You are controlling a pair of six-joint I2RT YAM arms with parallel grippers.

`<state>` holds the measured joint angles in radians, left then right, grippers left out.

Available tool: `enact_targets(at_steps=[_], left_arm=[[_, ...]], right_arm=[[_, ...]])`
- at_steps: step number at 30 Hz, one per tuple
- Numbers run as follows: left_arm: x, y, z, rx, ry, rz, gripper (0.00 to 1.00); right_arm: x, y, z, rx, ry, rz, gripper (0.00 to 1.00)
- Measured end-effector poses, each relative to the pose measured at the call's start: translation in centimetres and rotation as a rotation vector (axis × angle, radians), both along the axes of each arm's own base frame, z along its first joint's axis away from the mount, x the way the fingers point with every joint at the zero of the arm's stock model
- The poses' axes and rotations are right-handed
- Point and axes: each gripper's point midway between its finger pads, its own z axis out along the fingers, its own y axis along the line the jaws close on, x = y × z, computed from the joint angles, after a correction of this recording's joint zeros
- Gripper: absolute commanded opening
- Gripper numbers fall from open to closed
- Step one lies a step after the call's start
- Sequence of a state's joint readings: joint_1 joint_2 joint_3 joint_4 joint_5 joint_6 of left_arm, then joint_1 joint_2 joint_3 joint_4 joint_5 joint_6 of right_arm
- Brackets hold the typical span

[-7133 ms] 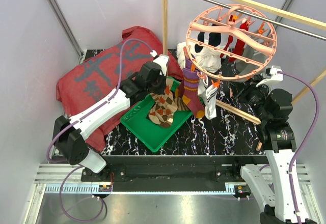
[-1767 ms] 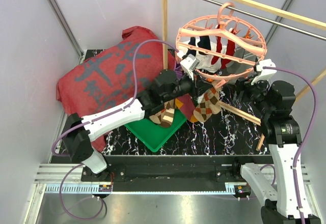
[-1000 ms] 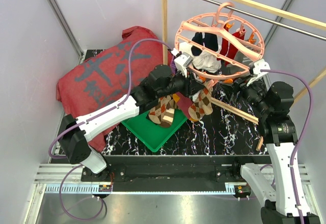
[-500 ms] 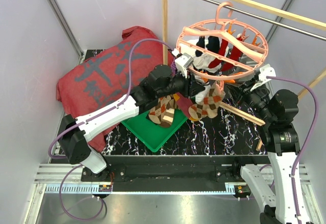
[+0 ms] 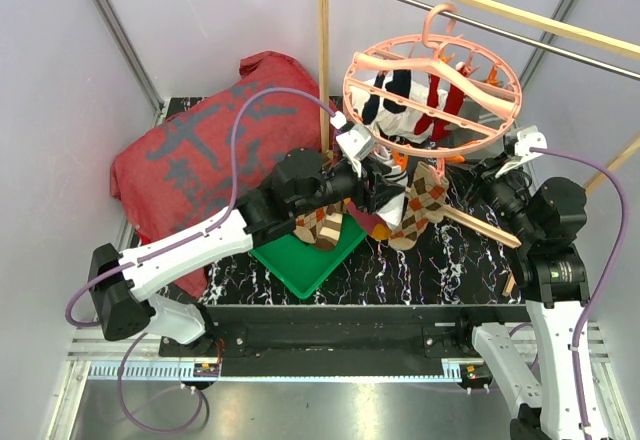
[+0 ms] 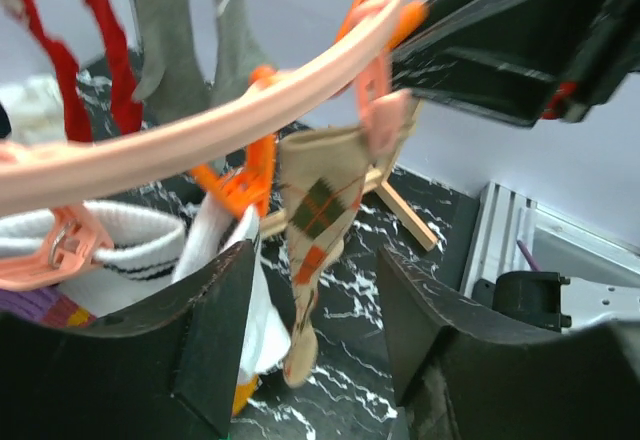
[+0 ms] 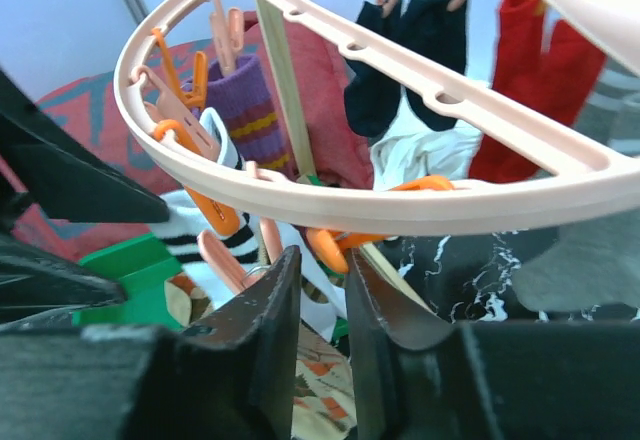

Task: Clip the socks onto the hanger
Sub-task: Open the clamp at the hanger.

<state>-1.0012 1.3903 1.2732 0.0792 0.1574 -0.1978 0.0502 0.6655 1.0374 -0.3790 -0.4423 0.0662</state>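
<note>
The salmon-pink hanger (image 5: 430,90) hangs from the rail with red, navy, white and grey socks clipped under it. A brown argyle sock (image 6: 318,205) dangles from a clip (image 6: 382,120) on the ring's near rim (image 7: 400,195). My left gripper (image 6: 315,260) is open just below the ring; that sock hangs loose between its fingers (image 6: 205,345), ungripped. My right gripper (image 7: 322,260) stands at the rim from the right, its jaws nearly together on the orange clip (image 7: 345,245). From above, the left gripper (image 5: 387,188) sits beside the hanging argyle sock (image 5: 425,200), and the right gripper (image 5: 490,168) is at the ring's edge.
A green tray (image 5: 285,260) under the left arm holds another argyle sock (image 5: 318,225). The big red cloth (image 5: 200,150) lies at the back left. A wooden post (image 5: 323,50) and rail frame stand behind; a wooden bar (image 5: 480,225) crosses the marbled table on the right.
My left gripper has opened and let go of the argyle sock, which now hangs from the clip, and the arm has drawn back a little. The right gripper's jaws are still a little apart at the rim.
</note>
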Motion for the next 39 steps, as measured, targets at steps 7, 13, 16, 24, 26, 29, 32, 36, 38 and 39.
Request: enact_targets(at_steps=[7,13,16,24,26,29,32,36,38,39], left_arm=[[1.2,0.3,0.6,-0.010,-0.038,0.091,0.58],[4.3,0.7,-1.8,0.044,0.002,0.233,0.56],[5.9,1.4,-2.9,0.074,0.033,0.292,0.56],[8.4,3.1,-3.0,0.076,0.047,0.374,0.56],[8.6,3.3,-2.9,0.076,0.045,0.378,0.56],[8.5,3.2,-2.8,0.082,0.029,0.365,0.56],[8.0,3.2,-2.2,0.070,-0.004,0.338,0.58],[6.0,4.0,-1.2,0.050,-0.081,0.290,0.62],[4.3,4.2,-0.3,0.031,-0.130,0.257,0.66],[3.3,4.2,0.3,0.018,-0.163,0.237,0.66]], right_arm=[[-0.2,-1.1,0.5,0.003,-0.022,-0.069,0.41],[0.1,-1.8,0.6,0.001,-0.026,-0.114,0.39],[0.3,-1.9,0.5,0.000,-0.024,-0.119,0.34],[0.9,-1.8,0.0,-0.007,-0.003,-0.111,0.18],[1.1,-1.6,0.0,-0.006,0.002,-0.104,0.14],[1.1,-1.3,0.5,0.001,0.000,-0.085,0.10],[1.0,-0.9,1.1,0.016,0.002,-0.065,0.05],[0.8,-0.2,1.7,0.046,0.018,-0.030,0.01],[0.7,0.0,2.0,0.064,0.028,-0.020,0.00],[0.7,0.1,2.2,0.073,0.033,-0.013,0.00]])
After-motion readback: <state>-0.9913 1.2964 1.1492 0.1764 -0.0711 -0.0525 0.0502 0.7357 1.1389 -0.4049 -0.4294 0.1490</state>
